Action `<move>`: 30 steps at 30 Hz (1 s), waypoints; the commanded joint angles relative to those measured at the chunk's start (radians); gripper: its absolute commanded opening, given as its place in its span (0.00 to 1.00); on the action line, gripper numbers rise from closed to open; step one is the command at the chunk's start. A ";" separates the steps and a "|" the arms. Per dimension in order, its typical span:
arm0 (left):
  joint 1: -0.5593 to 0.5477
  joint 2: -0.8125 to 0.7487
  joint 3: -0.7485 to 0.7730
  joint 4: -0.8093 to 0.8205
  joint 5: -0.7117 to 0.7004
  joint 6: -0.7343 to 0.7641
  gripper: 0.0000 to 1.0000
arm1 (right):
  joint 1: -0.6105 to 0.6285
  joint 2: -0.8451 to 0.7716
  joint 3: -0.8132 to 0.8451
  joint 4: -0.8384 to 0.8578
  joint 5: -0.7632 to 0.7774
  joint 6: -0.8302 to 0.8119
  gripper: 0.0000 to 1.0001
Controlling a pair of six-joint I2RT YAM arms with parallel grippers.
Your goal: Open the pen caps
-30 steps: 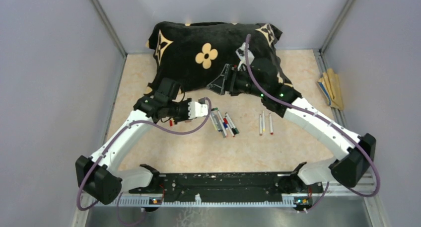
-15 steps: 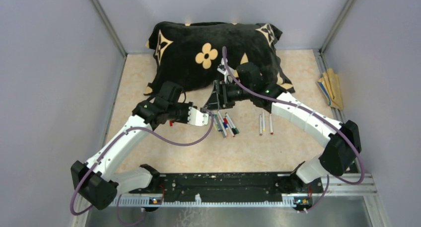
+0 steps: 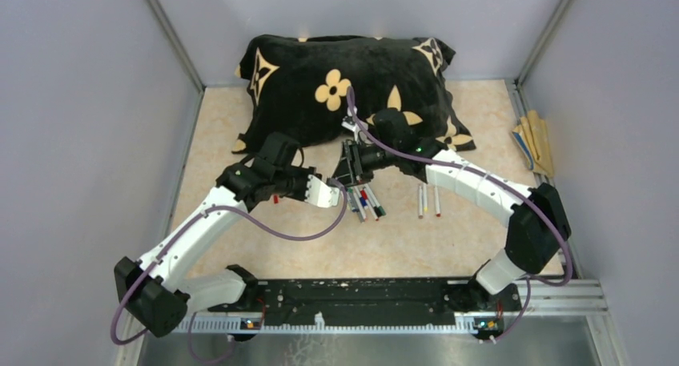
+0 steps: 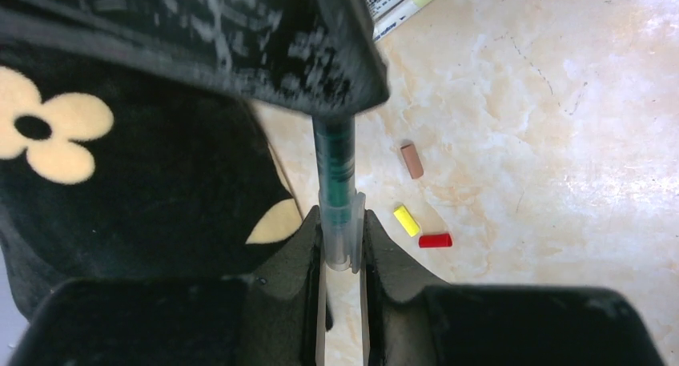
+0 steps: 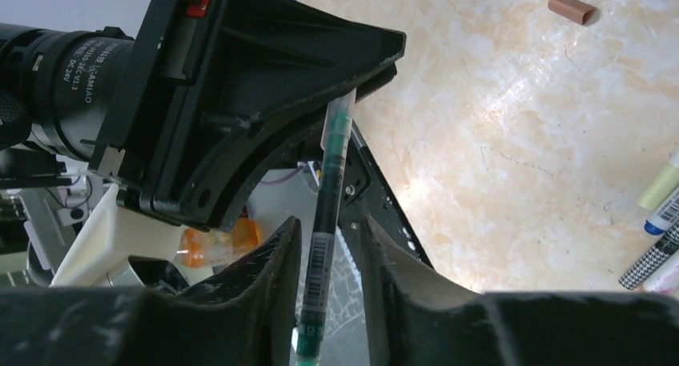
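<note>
Near the middle of the desk (image 3: 320, 246), a little toward 12 o'clock, the two arms meet over one green pen (image 4: 335, 162). The left tool (image 4: 342, 222) is closed on the pen. Its two black fingers press the clear plastic end from both sides, and the dark green barrel runs away from it toward 12 o'clock in the left wrist view, where it goes under the body of the other arm. The right tool (image 5: 327, 226) has its jaws on both sides of the same barrel, at the end with the printed bar code. A narrow gap shows on each side, so it is partly open and is not seen to pinch the pen. The pen is off the desk, held only between the two tools. On the marble-like surface, at about 8 to 9 o'clock from the left tool, lie three loose caps: a brown cap (image 4: 411, 159), a yellow cap (image 4: 406, 220) and a red cap (image 4: 435, 240), the last two just beside each other. In the top view a bunch of pens (image 3: 364, 202) lies at 5 o'clock from the meeting point, and three pens (image 3: 428, 199) lie side by side at 3 o'clock from this bunch. A black cushion (image 3: 320, 70) with cream flowers fills the 12 o'clock side, and a folded tan cloth rests at the 2 o'clock edge.
</note>
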 commanded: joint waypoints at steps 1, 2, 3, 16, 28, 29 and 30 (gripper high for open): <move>-0.019 0.000 0.011 -0.015 0.030 0.030 0.00 | 0.005 0.033 0.014 0.097 -0.047 0.027 0.27; -0.019 0.004 0.015 -0.019 0.031 0.029 0.00 | 0.007 0.038 0.012 0.107 -0.052 0.032 0.23; -0.020 0.009 0.021 -0.022 0.034 0.027 0.00 | 0.010 0.042 0.010 0.115 -0.057 0.035 0.19; -0.020 0.030 0.048 -0.035 0.068 0.002 0.32 | 0.011 0.028 -0.079 0.202 -0.050 0.090 0.00; -0.022 0.062 0.096 -0.118 0.174 0.009 0.49 | 0.010 0.030 -0.109 0.286 -0.064 0.143 0.00; -0.021 0.065 0.099 -0.124 0.178 0.014 0.46 | 0.010 0.030 -0.111 0.290 -0.065 0.146 0.00; -0.022 0.067 0.098 -0.127 0.176 0.017 0.43 | 0.010 0.030 -0.115 0.290 -0.066 0.148 0.00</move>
